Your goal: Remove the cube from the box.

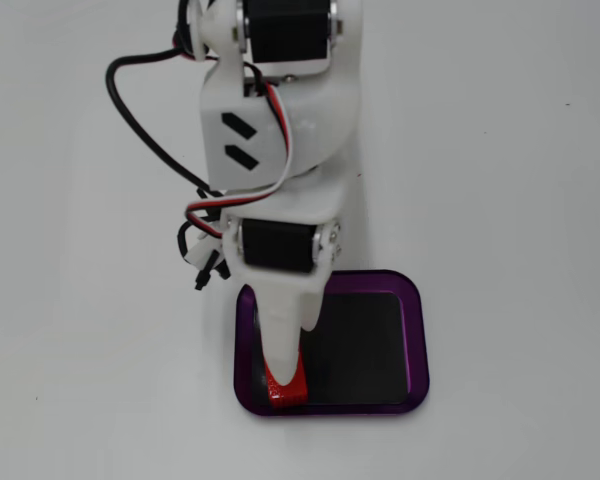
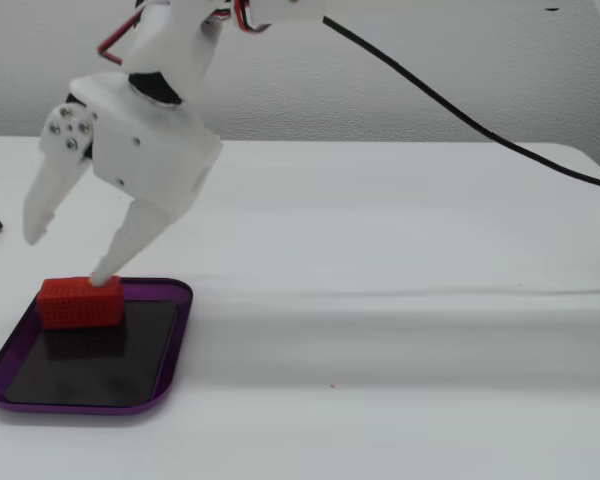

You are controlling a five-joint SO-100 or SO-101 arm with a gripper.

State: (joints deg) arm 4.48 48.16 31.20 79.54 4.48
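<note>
One fingertip of the hand (image 2: 65,255) touches the cube (image 2: 79,302); fingers spread apart, nothing gripped. Cube sits inside the box (image 2: 170,345), against its rim. Risk: closing from here catches only a corner, tipping or skidding the cube instead of lifting it.

Seen from above, the gripper (image 1: 285,345) hides most of the cube (image 1: 285,385) and the left part of the box's (image 1: 416,340) floor.

We observe bright, even, diffuse lighting in both fixed views, with sharp focus and no edge distortion. Soft shadows lie beneath the gripper (image 2: 68,254); the box (image 1: 416,340) floor beside it shows no glare.
</note>
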